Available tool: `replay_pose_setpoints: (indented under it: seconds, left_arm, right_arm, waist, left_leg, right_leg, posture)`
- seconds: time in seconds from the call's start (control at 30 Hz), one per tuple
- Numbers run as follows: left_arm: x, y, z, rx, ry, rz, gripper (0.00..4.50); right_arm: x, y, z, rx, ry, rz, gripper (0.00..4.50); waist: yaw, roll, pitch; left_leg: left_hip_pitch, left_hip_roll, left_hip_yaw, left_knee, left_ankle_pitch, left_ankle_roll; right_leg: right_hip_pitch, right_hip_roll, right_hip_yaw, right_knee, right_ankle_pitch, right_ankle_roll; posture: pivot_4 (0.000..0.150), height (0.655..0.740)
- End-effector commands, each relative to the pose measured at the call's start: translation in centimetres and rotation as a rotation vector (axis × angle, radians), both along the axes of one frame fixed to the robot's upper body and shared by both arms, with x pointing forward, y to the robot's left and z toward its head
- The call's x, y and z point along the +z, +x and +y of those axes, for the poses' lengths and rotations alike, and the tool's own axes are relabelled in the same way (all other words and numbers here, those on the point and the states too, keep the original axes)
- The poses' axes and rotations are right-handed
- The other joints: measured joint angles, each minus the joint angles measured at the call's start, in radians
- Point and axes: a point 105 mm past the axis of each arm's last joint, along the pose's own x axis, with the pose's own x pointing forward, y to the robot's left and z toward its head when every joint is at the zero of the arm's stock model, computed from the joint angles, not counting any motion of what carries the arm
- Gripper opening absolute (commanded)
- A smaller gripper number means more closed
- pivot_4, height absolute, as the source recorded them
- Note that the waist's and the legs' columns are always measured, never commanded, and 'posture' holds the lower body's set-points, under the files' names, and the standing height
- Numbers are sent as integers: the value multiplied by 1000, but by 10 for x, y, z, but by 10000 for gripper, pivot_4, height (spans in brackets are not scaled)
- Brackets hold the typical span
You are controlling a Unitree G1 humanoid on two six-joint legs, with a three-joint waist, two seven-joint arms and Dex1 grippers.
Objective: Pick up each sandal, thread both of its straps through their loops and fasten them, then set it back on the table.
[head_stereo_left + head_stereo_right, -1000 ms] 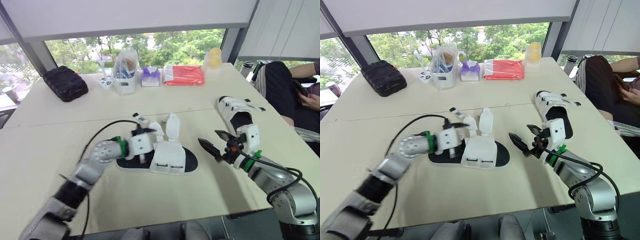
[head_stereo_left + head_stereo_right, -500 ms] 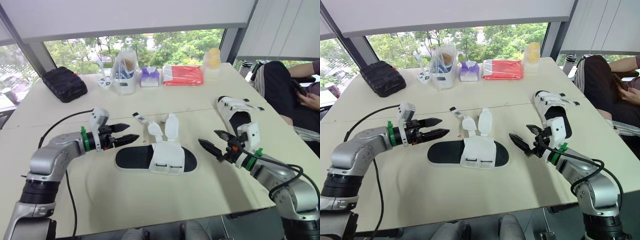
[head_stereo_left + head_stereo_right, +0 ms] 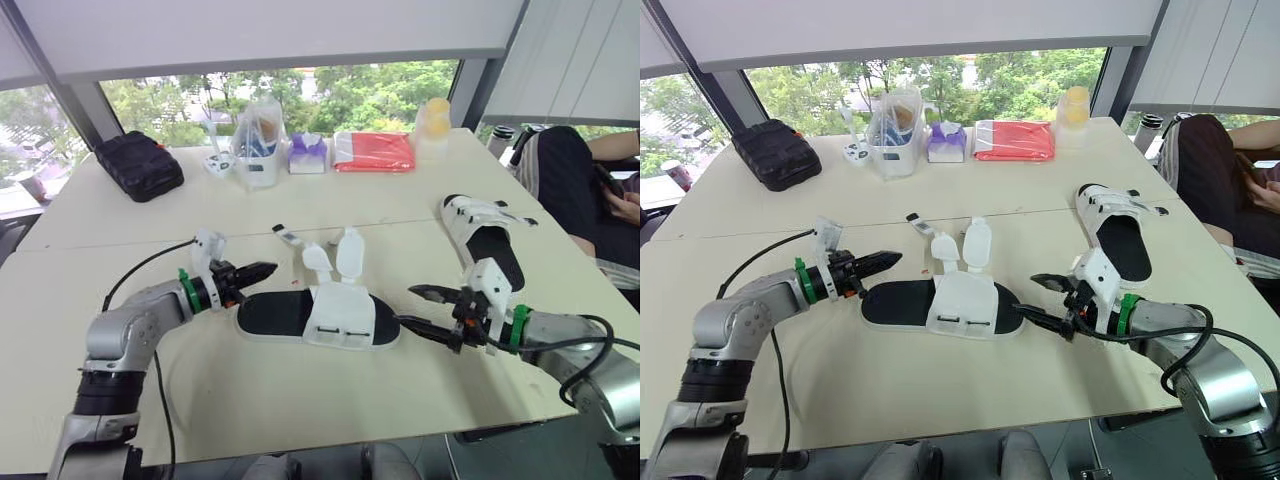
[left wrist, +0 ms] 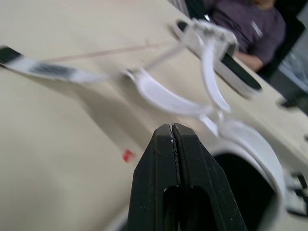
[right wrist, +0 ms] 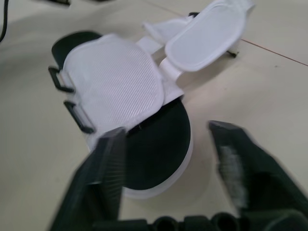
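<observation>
Gripper, left (image 3: pixel 266 270): fingers pressed together, empty, tips just beside the near sandal's heel.
Near sandal (image 3: pixel 320 318): flat on the table (image 3: pixel 300 400), mid-width, toward the front edge; both straps (image 3: pixel 338 256) upright, unthreaded.
Gripper, right (image 3: pixel 412 306): fingers apart, empty, at the toe end.
Second sandal (image 3: pixel 485 240): near the right edge; fastening unreadable.
Progress: judged early; lifting, threading and fastening remain.

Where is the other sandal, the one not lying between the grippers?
In the eye views, the other sandal lies at the right, just beyond the right gripper and to the right of the unfastened sandal.
</observation>
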Motion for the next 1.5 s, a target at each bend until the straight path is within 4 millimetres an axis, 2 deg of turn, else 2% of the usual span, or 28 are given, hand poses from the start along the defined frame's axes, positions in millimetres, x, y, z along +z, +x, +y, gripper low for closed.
replay_pose_setpoints:
  seconds: [0.03, 0.1, 0.33, 0.37, 0.4, 0.43, 0.53, 0.67, 0.7, 0.83, 1.03, 1.2, 1.37, 1.47, 1.5]
  left_arm:
    - [13, 16, 8, 81, -34, -30, 0]
    - [13, 23, 7, 88, -53, -12, 0]
    - [-1, 37, 8, 94, -41, 43, 0]
    - [-2, 38, 9, 97, -38, 49, 3950]
    - [-5, 40, 11, 110, -47, 73, 5191]
    - [-7, 41, 12, 121, -66, 95, 8562]
    - [-10, 44, 15, 145, -108, 142, 22116]
    - [-10, 38, 2, 76, -217, 226, 42947]
    - [-11, 35, -5, 48, -251, 261, 44134]
    - [-8, 35, -22, -25, -419, 399, 44134]
    - [-19, 66, -37, 89, -489, 478, 44134]
    - [-33, 92, -35, 258, -521, 488, 44134]
    - [-33, 105, -33, 359, -513, 445, 44134]
    - [-30, 108, -31, 380, -494, 403, 35316]
    - [-29, 109, -31, 378, -487, 391, 30358]
  right_arm:
    - [-12, -1, 6, 85, -67, -15, 11140]
    - [-21, 2, 10, 121, -94, -13, 749]
    - [-34, 14, 28, 197, -87, -2, 749]
    - [-35, 15, 31, 203, -85, -3, 0]
    - [-37, 14, 35, 215, -88, -4, 0]
    - [-38, 14, 38, 224, -89, -6, 0]
    - [-40, 13, 42, 238, -93, -8, 0]
    - [-44, 13, 45, 248, -103, -9, 0]
    - [-45, 13, 45, 248, -104, -9, 0]
    - [-48, 15, 46, 248, -105, -4, 0]
    - [-52, 17, 48, 245, -112, -6, 0]
    - [-53, 17, 51, 244, -109, -10, 0]
    - [-53, 19, 53, 234, -105, -17, 0]
    - [-53, 20, 54, 228, -104, -22, 0]
    - [-53, 20, 54, 226, -103, -23, 0]
  waist:
    - [1, 0, 0]
    - [1, 0, 0]
    - [-6, -1, 0]
    - [-7, -1, 0]
    - [-10, -1, 0]
    - [-11, -1, 0]
    - [-13, -1, 0]
    - [-16, -1, 0]
    - [-16, -1, 0]
    - [-16, -2, -1]
    - [-18, -4, -2]
    - [-18, -6, -3]
    - [-20, -7, -4]
    - [-23, -7, -4]
    - [-23, -7, -4]
  left_leg:
    - [0, 0, 0, 0, 1, -2]
    - [0, 0, 0, 0, 2, -3]
    - [0, 0, 0, 0, 2, -4]
    - [0, 0, 0, 0, 2, -4]
    - [0, 0, 0, 0, 2, -4]
    - [0, 0, 0, 0, 2, -4]
    - [0, 0, -1, 0, 2, -4]
    - [0, 0, -1, 0, 2, -4]
    - [0, 0, -1, 0, 2, -4]
    - [0, 0, -1, 0, 2, -4]
    - [2, -1, -1, 0, 3, -5]
    - [4, -1, -1, -1, 3, -6]
    - [14, -1, 0, -4, 1, -3]
    - [14, -1, 0, -4, 2, -4]
    - [14, -1, 0, -4, 2, -4]
  right_leg:
    - [0, 0, 0, 0, 0, 0]
    - [0, 0, 0, 0, 0, 0]
    - [0, 0, 0, -1, 0, 0]
    - [0, 0, 0, -1, 0, 0]
    - [0, 0, 0, -1, 0, 0]
    - [0, 0, 0, -1, 0, 0]
    - [0, 0, 0, -1, 0, 0]
    - [0, 0, 0, -1, 0, 0]
    - [0, 0, 0, -1, 0, 0]
    - [0, 0, 0, 0, 0, 0]
    - [1, 1, 0, 0, 0, 0]
    - [3, 1, 0, -1, 0, 0]
    - [11, 1, 0, -2, 0, 0]
    - [11, 1, 0, -2, 0, 0]
    - [11, 2, 0, -2, 0, 0]
  posture:
    - [1500, 7400]
    - [1500, 7400]
    - [1500, 7400]
    - [1500, 7400]
    - [1500, 7400]
    - [1500, 7400]
    - [1500, 7400]
    - [1500, 7400]
    - [1500, 7400]
    - [1500, 7400]
    - [1500, 7400]
    - [1500, 7400]
    - [1500, 7400]
    - [1500, 7400]
    - [1500, 7400]
